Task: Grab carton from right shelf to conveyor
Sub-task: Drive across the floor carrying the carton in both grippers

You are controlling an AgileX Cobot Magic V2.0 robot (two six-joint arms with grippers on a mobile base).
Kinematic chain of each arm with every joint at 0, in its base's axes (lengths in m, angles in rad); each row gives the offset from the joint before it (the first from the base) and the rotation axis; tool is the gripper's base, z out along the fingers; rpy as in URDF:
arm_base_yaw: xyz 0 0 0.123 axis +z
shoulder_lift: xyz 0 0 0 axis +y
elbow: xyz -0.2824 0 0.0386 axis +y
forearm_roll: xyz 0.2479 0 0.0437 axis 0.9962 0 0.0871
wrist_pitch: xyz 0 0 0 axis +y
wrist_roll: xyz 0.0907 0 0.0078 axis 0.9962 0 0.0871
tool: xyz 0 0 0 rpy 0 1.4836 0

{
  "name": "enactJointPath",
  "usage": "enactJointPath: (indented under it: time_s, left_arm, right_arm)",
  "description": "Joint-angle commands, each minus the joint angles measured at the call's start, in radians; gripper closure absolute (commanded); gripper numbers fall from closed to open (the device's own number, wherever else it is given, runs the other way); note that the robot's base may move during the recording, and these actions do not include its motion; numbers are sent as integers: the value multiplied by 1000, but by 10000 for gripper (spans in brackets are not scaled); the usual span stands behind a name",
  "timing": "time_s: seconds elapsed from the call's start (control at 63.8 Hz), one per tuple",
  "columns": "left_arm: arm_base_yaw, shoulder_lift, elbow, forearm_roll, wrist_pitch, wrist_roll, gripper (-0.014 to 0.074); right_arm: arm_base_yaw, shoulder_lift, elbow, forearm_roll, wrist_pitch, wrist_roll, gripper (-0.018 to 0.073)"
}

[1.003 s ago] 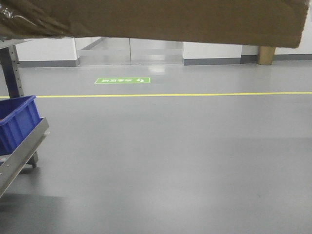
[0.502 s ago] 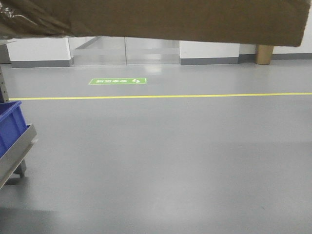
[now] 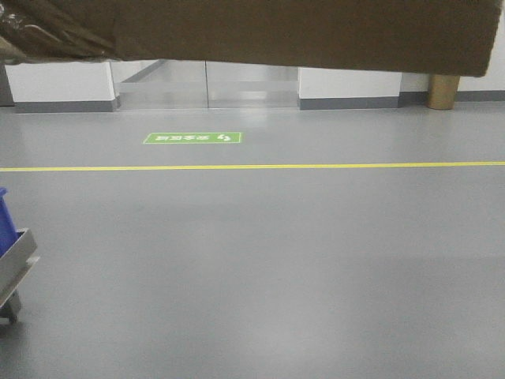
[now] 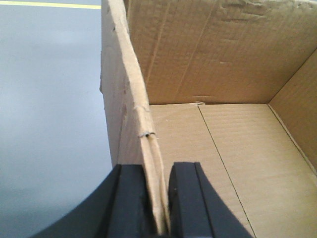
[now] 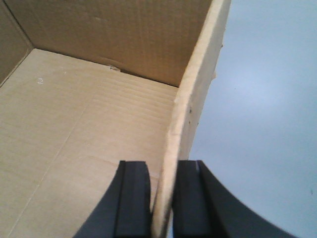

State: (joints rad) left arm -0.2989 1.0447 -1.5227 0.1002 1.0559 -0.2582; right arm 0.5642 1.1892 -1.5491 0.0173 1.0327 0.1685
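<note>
The large tan corrugated cardboard carton (image 3: 300, 31) hangs above the grey floor (image 3: 260, 260), left pincer (image 4: 156, 173) and right pincer (image 5: 162, 171) each clamped on a side wall. No conveyor is in view, so delivery remains.

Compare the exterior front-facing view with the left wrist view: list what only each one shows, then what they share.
Only the front view: a green floor sign, a blue bin corner at the left edge, and the carton seen from outside, across the top. Only the left wrist view: the left tool shut on the carton's side wall, and its empty inside. Both: the carton, the grey floor and the yellow line.
</note>
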Motion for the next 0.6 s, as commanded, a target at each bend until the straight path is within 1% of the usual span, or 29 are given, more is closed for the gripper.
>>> enactJointPath:
  time_s: [0.0,0.58]
  left_arm:
    - [3,-10,-14,69,-58,17,613]
    - [3,-10,-14,69,-58,17,613]
  right_arm:
    - [-4,-19,-2,-32,6,-36,626]
    - [-4,-12,-2,-31,-4,-36,626]
